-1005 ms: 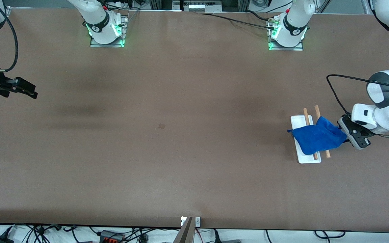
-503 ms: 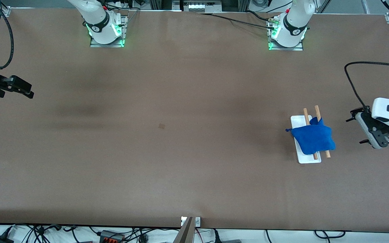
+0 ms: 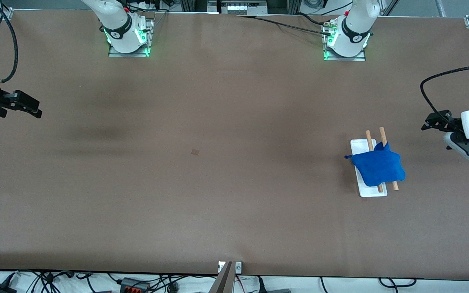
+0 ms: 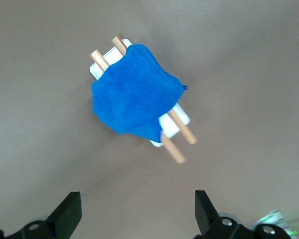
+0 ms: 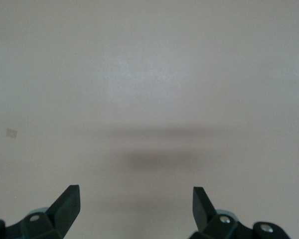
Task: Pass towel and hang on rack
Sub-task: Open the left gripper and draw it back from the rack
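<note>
The royal-blue towel [image 3: 378, 167] lies draped over the two wooden rods [image 3: 382, 133] of the rack, whose white base [image 3: 371, 192] sits toward the left arm's end of the table. In the left wrist view the towel [image 4: 134, 97] covers the middle of the rods [image 4: 175, 151] and the base [image 4: 182, 118]. My left gripper [image 3: 437, 135] is open and empty, apart from the rack, over the table near the edge at the left arm's end; its wrist view [image 4: 138, 211] shows the jaws wide apart. My right gripper [image 3: 37, 112] waits open and empty at the right arm's end [image 5: 135, 209].
The two arm bases [image 3: 128, 38] [image 3: 346, 40] stand along the table's back edge. A small brown mark [image 3: 195, 152] lies near the table's middle and shows in the right wrist view [image 5: 11, 133]. Cables lie off the table's front edge.
My left gripper let go of the towel and pulled away from the rack toward the table's edge. The towel settled over the rods. My right gripper barely moved.
</note>
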